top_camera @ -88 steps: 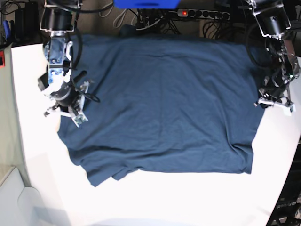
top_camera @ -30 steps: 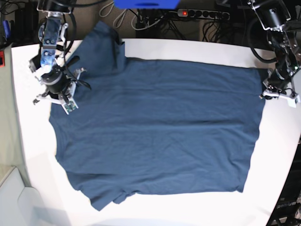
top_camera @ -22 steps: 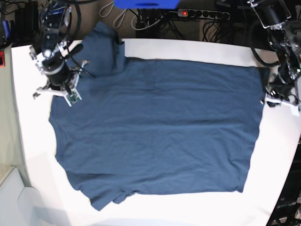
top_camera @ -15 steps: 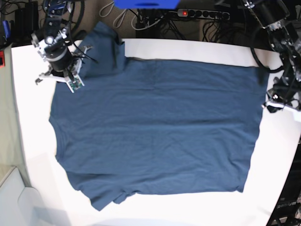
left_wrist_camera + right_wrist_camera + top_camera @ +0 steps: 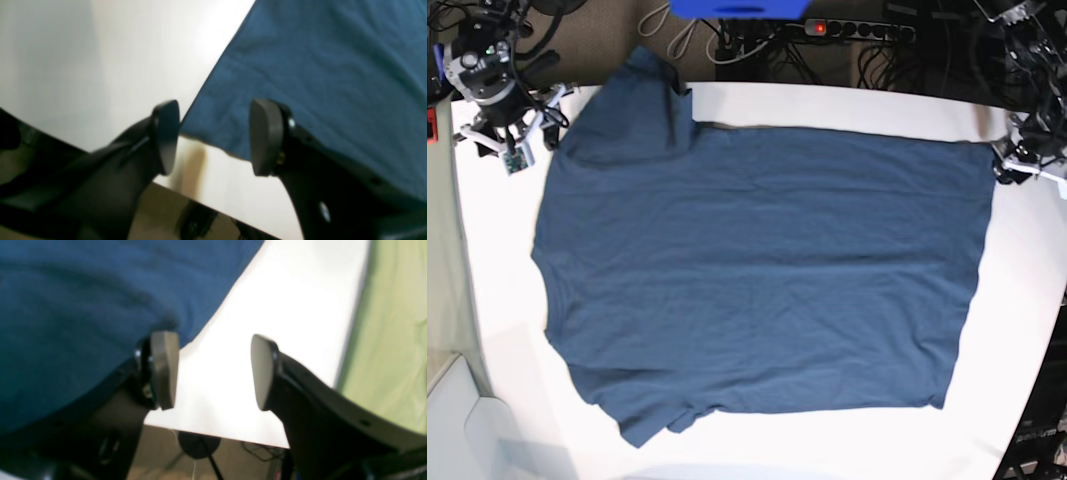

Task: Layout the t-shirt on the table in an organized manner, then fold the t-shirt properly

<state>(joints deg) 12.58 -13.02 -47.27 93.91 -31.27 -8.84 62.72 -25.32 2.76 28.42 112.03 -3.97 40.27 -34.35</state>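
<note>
The dark navy t-shirt (image 5: pixel 767 270) lies spread flat across the white table (image 5: pixel 827 440), with one sleeve (image 5: pixel 642 75) reaching over the far edge. At the far left corner my right gripper (image 5: pixel 517 135) stands open just beside the shirt. In the right wrist view its jaws (image 5: pixel 213 371) hang over bare table (image 5: pixel 283 306), with the shirt's edge (image 5: pixel 66 306) by the left finger. My left gripper (image 5: pixel 1019 162) is at the shirt's far right corner. In the left wrist view it (image 5: pixel 215 136) is open above that corner (image 5: pixel 333 66), gripping nothing.
Behind the table run a power strip with a red light (image 5: pixel 857 28), cables and a blue object (image 5: pixel 737 8). A pale green cloth (image 5: pixel 393 340) hangs past the table's left edge. A light grey box (image 5: pixel 457 430) sits at the near left.
Both grippers have opened and let go of the shirt. The right arm has pulled back to the far left corner. The left arm has shifted toward the far right corner.
</note>
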